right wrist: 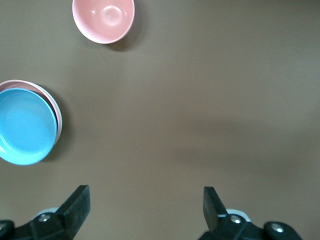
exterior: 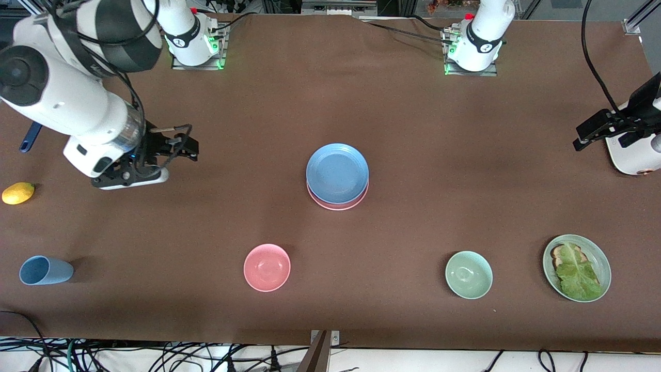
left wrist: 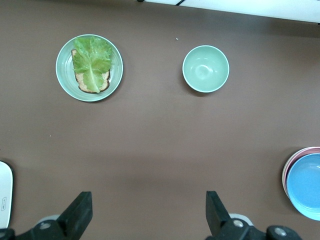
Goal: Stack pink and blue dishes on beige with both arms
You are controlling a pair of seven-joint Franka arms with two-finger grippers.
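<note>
A blue plate lies on a pink plate in the middle of the table; only the pink rim shows under it. The beige plate is hidden. My right gripper hangs open over bare table toward the right arm's end, apart from the stack. In the right wrist view its fingers stand wide with nothing between them, and the blue plate lies off to one side. My left gripper is open over the left arm's end of the table. The left wrist view shows its empty fingers and the stack's edge.
Nearer the front camera sit a pink bowl, a pale green bowl and a pale green plate with lettuce on bread. A light blue cup lies on its side and a lemon rests at the right arm's end.
</note>
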